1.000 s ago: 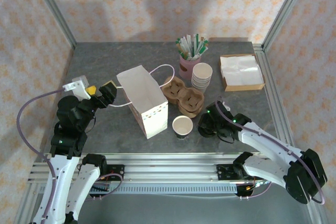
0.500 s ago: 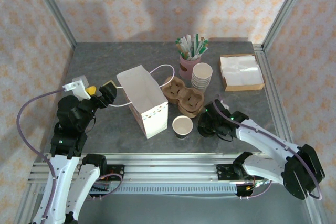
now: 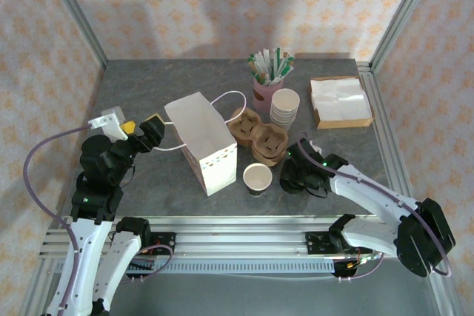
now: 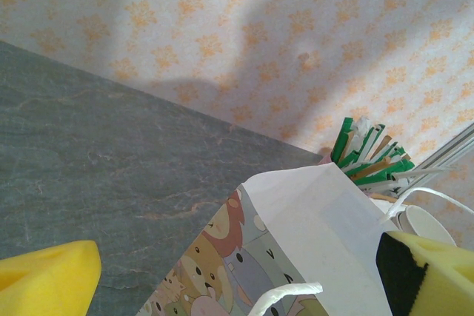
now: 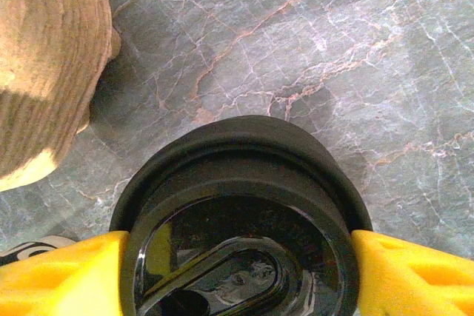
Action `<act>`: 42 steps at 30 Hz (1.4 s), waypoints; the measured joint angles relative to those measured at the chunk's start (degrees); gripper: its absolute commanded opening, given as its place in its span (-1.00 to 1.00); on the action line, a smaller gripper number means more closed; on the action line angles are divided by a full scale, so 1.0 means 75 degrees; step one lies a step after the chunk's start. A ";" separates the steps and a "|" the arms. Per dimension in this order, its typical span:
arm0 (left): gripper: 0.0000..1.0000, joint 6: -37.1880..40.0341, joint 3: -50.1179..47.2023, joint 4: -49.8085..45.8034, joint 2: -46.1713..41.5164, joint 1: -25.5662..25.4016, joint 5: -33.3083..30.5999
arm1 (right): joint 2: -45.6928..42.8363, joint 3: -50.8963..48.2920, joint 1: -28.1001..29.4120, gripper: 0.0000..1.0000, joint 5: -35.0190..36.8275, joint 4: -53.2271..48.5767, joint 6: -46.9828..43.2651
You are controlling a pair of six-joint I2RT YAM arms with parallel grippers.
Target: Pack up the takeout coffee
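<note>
A stack of loose glossy black dome lids sits on the grey table. My right gripper (image 5: 237, 275) has a yellow pad pressed against each side of the top lid's rim. From above, that gripper (image 3: 300, 175) hangs over the black disc just right of a lidless cream cup (image 3: 257, 177). A white paper bag (image 3: 204, 146) stands open left of centre. My left gripper (image 3: 141, 129) is open beside the bag's left wall, its pads (image 4: 44, 279) wide apart, and the cartoon-printed bag (image 4: 296, 242) lies ahead of it.
A brown pulp cup carrier (image 3: 258, 135) sits right behind the lids, its edge (image 5: 44, 64) close on the left. Farther back are stacked paper cups (image 3: 285, 105), a pink cup of stirrers (image 3: 268, 79) and a napkin box (image 3: 341, 101). Metal rails border the table.
My right gripper has crept slightly left and forward over the black lids, and its jaws have narrowed onto the rim. The left arm has stayed still.
</note>
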 measured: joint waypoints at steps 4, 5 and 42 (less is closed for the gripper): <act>0.95 0.0003 0.0000 0.0000 0.0000 0.0000 0.0000 | -0.0111 0.0064 0.0000 0.44 -0.0006 -0.0061 0.0000; 0.95 0.0003 0.0000 0.0000 -0.0003 0.0000 0.0000 | -0.0187 0.0070 0.0000 0.44 -0.0006 -0.0102 0.0000; 0.95 0.0003 0.0000 0.0000 -0.0006 0.0000 -0.0137 | 0.1507 0.4194 0.2279 0.39 -0.0119 -0.2518 -0.1376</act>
